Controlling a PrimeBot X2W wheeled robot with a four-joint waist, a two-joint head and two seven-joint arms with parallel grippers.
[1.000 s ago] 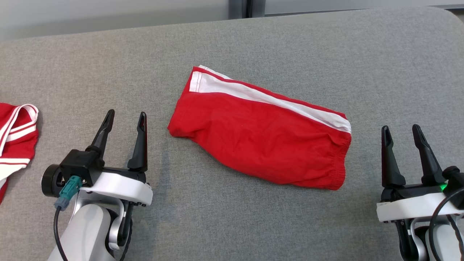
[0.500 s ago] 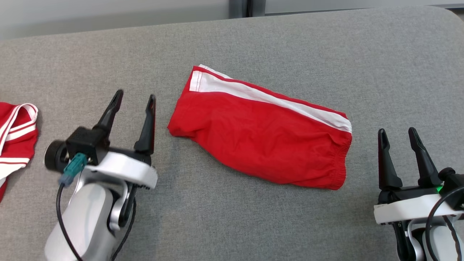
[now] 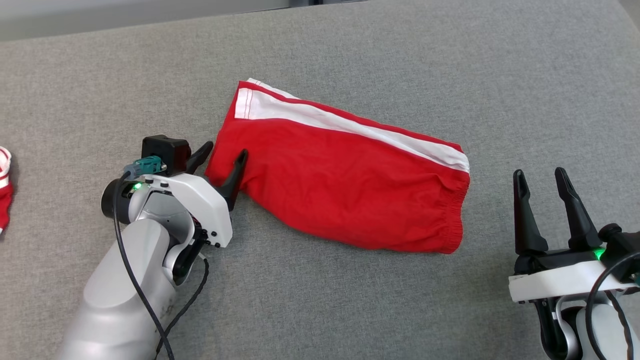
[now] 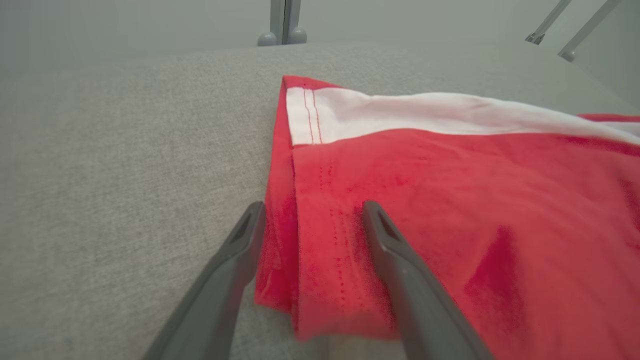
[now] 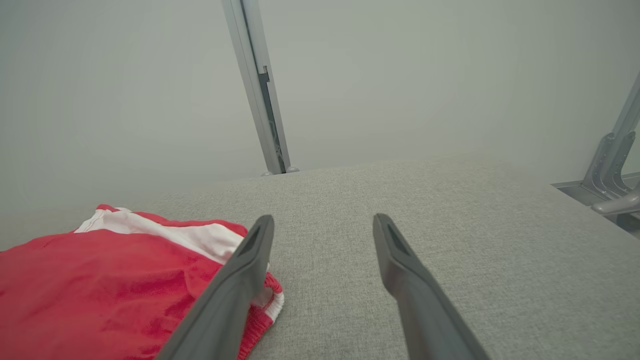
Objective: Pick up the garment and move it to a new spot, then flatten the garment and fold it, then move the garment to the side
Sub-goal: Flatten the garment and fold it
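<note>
As we are looking down from the head camera, the red garment [image 3: 345, 185] with its white stripe is lying flat across the middle of the grey padded table [image 3: 350, 300], slanting from the upper left to the lower right. We are holding our left gripper [image 3: 227, 149] at the garment's left end, near its lower corner, with the two fingers spread wide apart. They are straddling the hem. In the left wrist view one finger [image 4: 232, 265] is lying over the grey table just beside the folded edge, and the other finger [image 4: 400, 270] is lying over the red cloth. Nothing is being pinched between them at this moment. It seems that the tips are pressing on the cloth and the table, but from these angles we cannot say this for sure.

We are holding our right gripper [image 3: 539, 171] over the table to the right of the garment, apart from the elastic waistband [image 3: 457, 215]. Its fingers are pointing away from us and are also standing wide open, gripping nothing. A second red and white cloth [image 3: 4, 190] is lying at the far left edge of the table, well apart from the garment.
</note>
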